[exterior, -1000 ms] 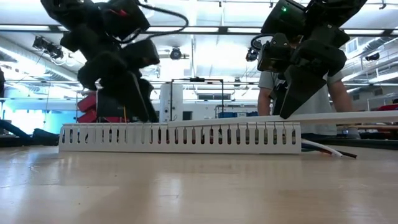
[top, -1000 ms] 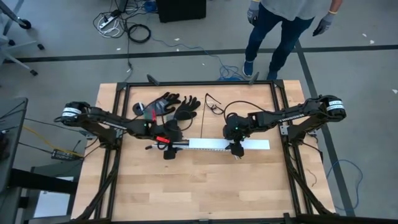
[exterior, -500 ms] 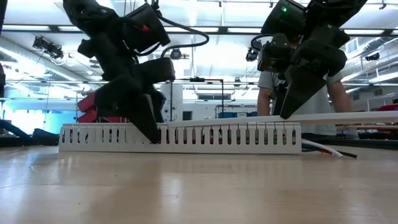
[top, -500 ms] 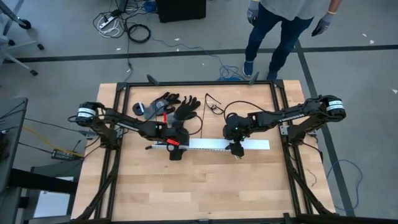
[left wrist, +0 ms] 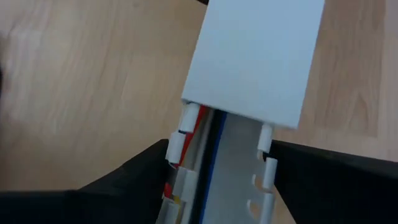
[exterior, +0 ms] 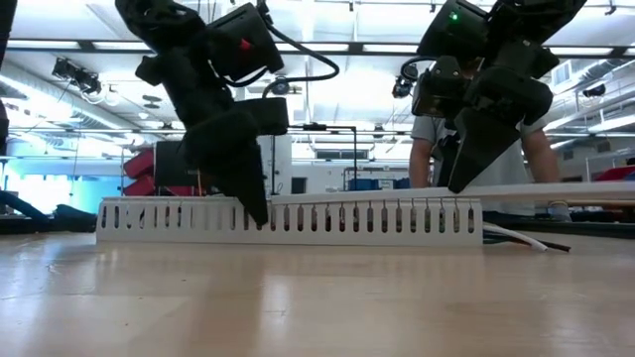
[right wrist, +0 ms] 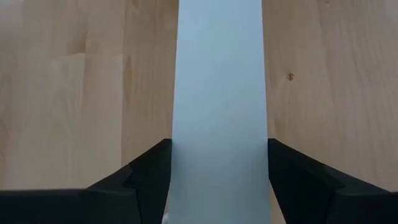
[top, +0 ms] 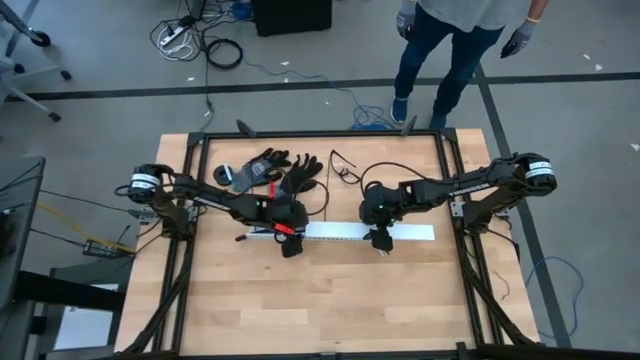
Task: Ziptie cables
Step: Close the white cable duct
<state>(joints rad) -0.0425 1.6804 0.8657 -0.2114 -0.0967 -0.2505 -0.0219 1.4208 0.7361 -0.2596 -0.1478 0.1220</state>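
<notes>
A white slotted duct [exterior: 367, 219] lies along the table's middle. Thin red, blue and yellow cables [left wrist: 200, 146] lie inside it, and some stick out of its right end [exterior: 518, 236]. A flat white cover strip [top: 405, 232] lies over the duct's right part; its left end [left wrist: 249, 93] rests on the duct. My right gripper [right wrist: 219, 143] is shut on this strip. My left gripper [left wrist: 219, 149] is shut on the duct and points down over the duct's left part [top: 290, 243], one finger beside each slotted wall. They touch the walls. My right gripper pinches the cover strip's two long edges [right wrist: 175, 155] between its two fingers, which come slanting down from above and lie across the strip. The strip's right part [exterior: 556, 188] is raised a little above the duct, while its left end stays on the duct.
Black gloves [top: 272, 170] and a thin black cord [top: 345, 166] lie on the table's far part. A person [top: 450, 50] stands beyond the far edge. Bare wood [top: 330, 300] fills the near half of the table.
My left gripper has gone toward the table's right edge along the duct and down, rolling its wrist, until its fingers stand astride the duct near the cover's left end.
</notes>
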